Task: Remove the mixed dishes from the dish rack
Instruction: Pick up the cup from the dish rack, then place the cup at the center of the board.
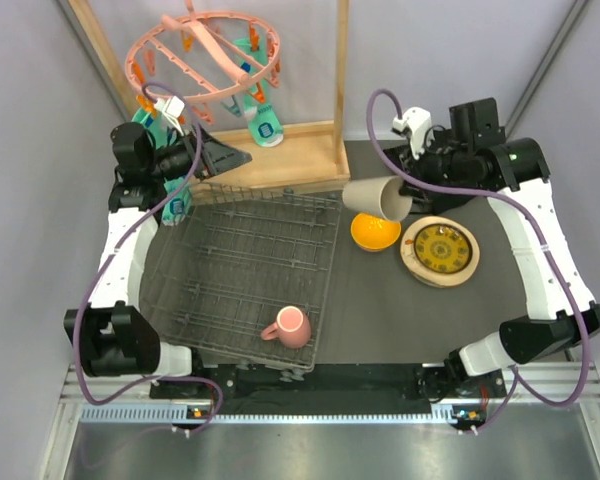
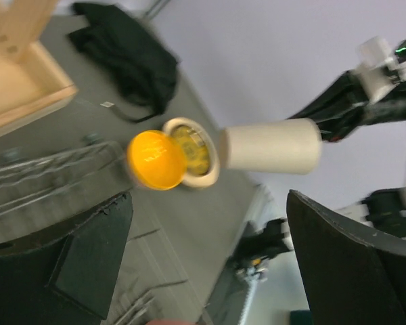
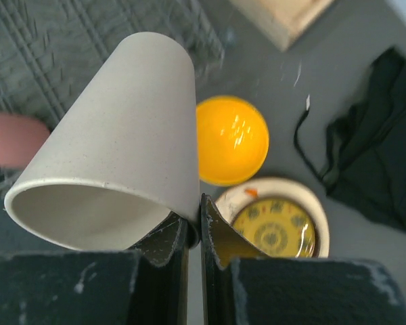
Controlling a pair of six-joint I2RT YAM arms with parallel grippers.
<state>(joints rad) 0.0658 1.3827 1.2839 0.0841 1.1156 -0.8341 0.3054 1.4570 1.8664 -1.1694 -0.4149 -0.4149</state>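
Dark grey mat on the table, pale walls around. Nearest me: pink mug upright in the near right corner of the dish rack, well away from both grippers. Nothing else shows in the rack.

Right gripper is clamped on the beige cup, jaws nearly together, pinching the rim wall. The cup is in the air, tipped sideways, mouth toward the gripper. Orange bowl sits on the mat just below the cup. Yellow patterned plate touches the bowl, under the gripper; centre motif too small to read.

Left gripper hangs over the rack's far left edge, jaws spread wide, nothing between them. Behind it: wooden frame with pink peg hanger. Black cloth lies past the plate.
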